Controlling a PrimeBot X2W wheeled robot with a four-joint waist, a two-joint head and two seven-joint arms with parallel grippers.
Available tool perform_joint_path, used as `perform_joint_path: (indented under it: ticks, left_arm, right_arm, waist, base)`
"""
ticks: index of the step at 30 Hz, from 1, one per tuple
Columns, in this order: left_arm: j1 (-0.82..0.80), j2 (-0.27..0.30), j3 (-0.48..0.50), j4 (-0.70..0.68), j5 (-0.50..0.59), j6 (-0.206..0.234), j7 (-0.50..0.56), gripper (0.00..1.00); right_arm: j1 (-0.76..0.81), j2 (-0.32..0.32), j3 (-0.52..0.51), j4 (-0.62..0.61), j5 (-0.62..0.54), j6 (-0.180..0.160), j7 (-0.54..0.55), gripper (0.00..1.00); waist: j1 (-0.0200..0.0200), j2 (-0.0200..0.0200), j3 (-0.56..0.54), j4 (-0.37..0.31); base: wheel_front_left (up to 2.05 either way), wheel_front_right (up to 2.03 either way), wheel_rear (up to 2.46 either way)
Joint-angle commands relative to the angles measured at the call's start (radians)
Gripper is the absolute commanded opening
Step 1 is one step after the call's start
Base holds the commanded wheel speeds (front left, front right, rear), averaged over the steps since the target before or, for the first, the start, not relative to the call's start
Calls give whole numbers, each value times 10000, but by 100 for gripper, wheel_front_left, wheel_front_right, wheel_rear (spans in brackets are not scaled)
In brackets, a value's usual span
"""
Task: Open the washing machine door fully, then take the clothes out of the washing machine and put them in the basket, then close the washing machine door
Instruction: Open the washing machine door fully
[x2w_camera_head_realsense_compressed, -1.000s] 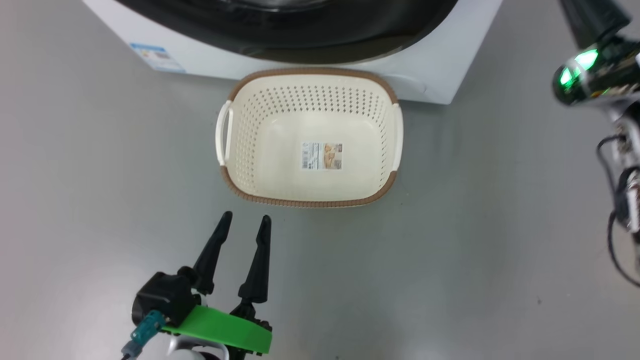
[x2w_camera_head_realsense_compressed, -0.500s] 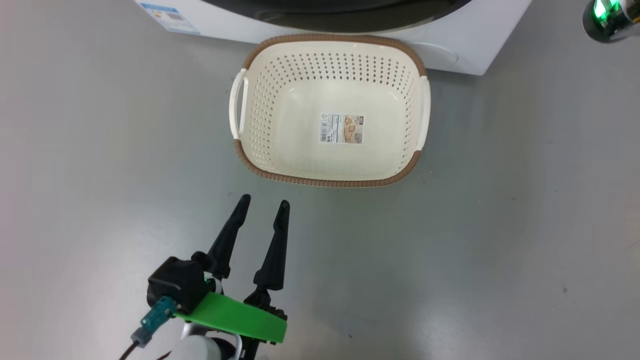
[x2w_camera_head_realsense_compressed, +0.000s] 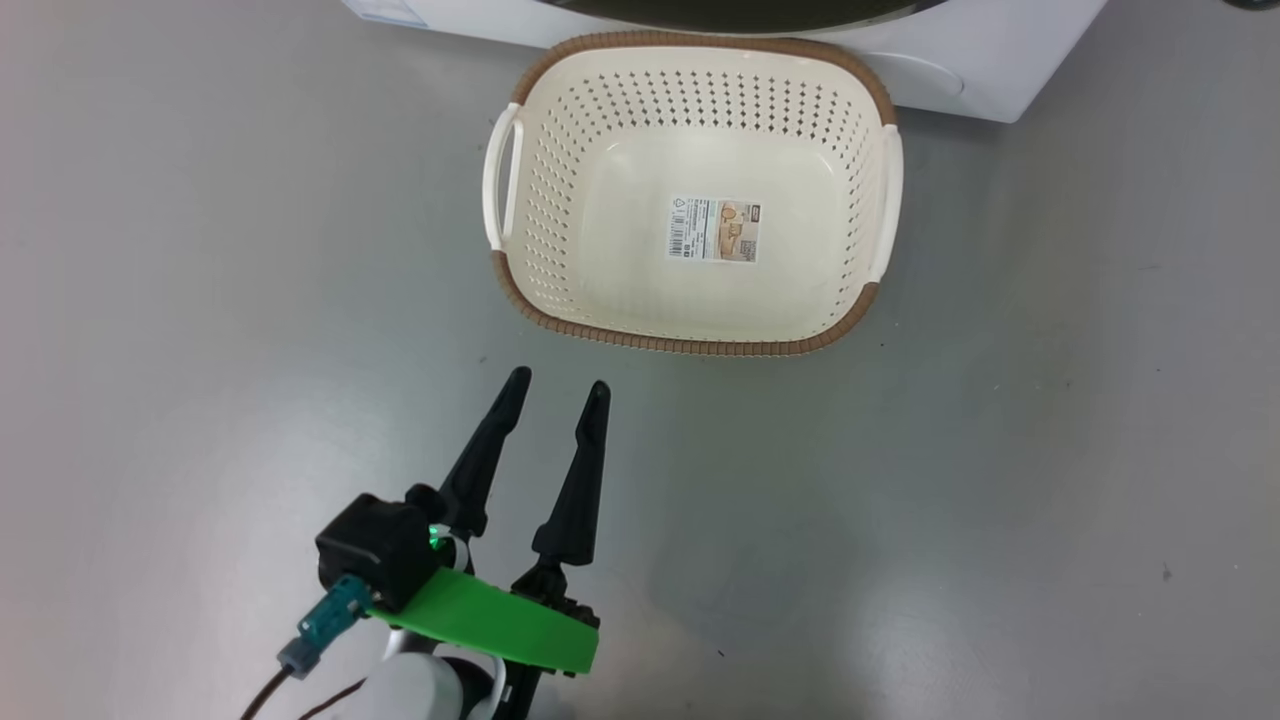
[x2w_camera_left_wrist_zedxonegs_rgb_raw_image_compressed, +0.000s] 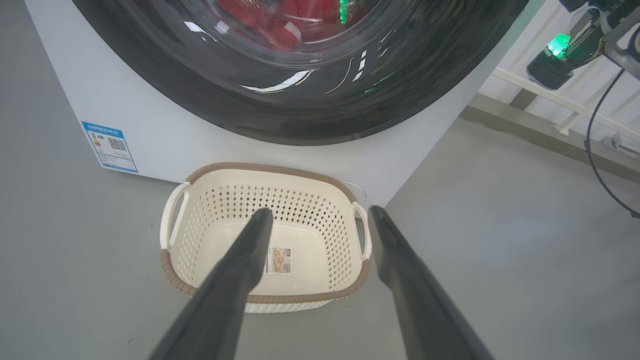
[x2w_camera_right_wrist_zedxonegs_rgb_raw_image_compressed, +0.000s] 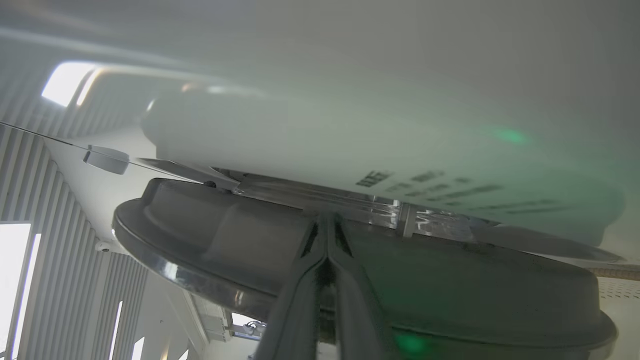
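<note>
The left hand (x2w_camera_head_realsense_compressed: 558, 380) hovers over the grey floor (x2w_camera_head_realsense_compressed: 1000, 500), its fingers spread wide and holding nothing. In the head view the basket (x2w_camera_head_realsense_compressed: 690, 346) stands at 1 o'clock from it, well apart. The basket's far rim lies just beside the washing machine (x2w_camera_head_realsense_compressed: 960, 80) at 12 o'clock. The clothes (x2w_camera_left_wrist_zedxonegs_rgb_raw_image_compressed: 280, 25) show red behind the glass of the washing machine door (x2w_camera_left_wrist_zedxonegs_rgb_raw_image_compressed: 300, 120). The right hand (x2w_camera_right_wrist_zedxonegs_rgb_raw_image_compressed: 327, 220) is pressed together on nothing, its tips at the edge of the door's dark rim.
</note>
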Motion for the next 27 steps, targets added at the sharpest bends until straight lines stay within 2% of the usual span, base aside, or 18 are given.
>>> perform_joint_path:
  ticks: [1,9,27]
  left_arm:
    - [-14,135,238,-235,-103,89,-122,100]
    - [-39,135,210,-256,-169,124,-122,100]
    - [309,135,390,-71,38,44,-122,100]
  right_arm:
    - [-171,248,116,-220,-104,4,59,0]
    - [-127,457,189,-203,-375,4,229,0]
    - [1377,991,247,-682,-644,4,781,0]
  waist:
    - [0,0,10,35]
    - [0,0,-70,43]
    - [0,0,-1091,-176]
  base:
    - [0,0,0]
    - [0,0,0]
    - [0,0,0]
